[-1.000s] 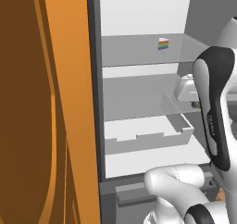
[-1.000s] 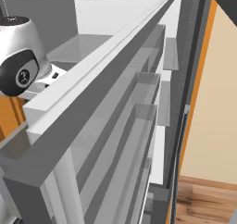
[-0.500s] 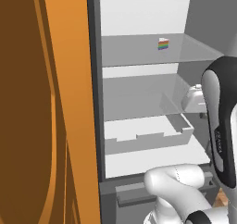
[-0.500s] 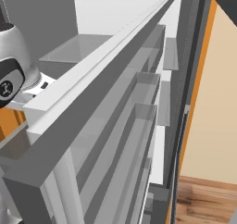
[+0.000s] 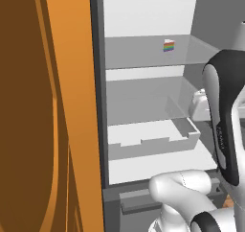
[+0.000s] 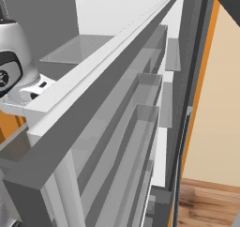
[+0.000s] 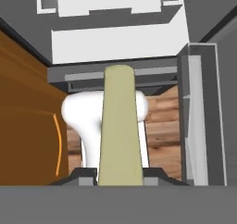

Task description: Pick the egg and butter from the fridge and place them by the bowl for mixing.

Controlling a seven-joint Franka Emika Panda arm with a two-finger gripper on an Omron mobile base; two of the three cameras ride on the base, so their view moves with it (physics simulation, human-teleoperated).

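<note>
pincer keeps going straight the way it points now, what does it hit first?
The pincer is shut on the butter and points down at the fridge's base ledge. Probably the robot's own white body or the wooden floor first; depth unclear.

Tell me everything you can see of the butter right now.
The butter shows in the hand view as a slim olive-yellow stick, plain and matte, with flat sides and a slightly rounded far end. It runs lengthwise away from the camera, rising from between the gripper fingertips, which are shut on its near end. Nothing else touches it. Behind it lie the robot's white body, the wooden floor and the open fridge with its white drawer tray. Its near end is hidden.
</note>
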